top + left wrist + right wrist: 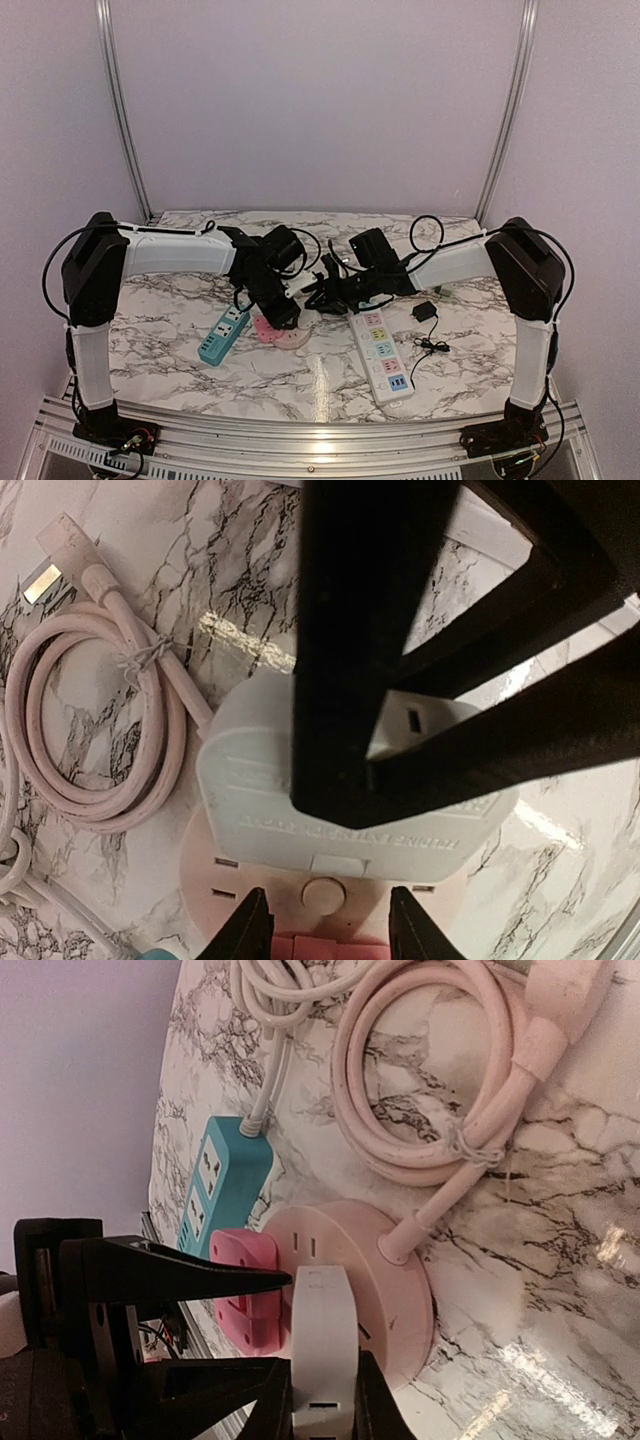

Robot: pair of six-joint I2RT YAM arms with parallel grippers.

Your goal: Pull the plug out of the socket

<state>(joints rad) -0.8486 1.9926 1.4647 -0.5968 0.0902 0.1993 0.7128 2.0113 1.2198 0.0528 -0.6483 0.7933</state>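
Observation:
A round pink socket (290, 337) lies on the marble table. It also shows in the left wrist view (205, 875) and the right wrist view (400, 1300). A white plug (325, 1340) stands plugged into its top, seen from above in the left wrist view (250, 800). A pink plug (245, 1290) sits in the socket beside it. My right gripper (325, 1385) is shut on the white plug's two sides; its black fingers (340, 730) cover the plug. My left gripper (325, 930) is open, its tips down over the socket's top on either side of a round button.
A teal power strip (223, 335) lies left of the socket. A white power strip (382, 355) lies to the right, with a black adapter (424, 312) and its thin cable beside it. The socket's coiled pink cord (430, 1090) lies behind it.

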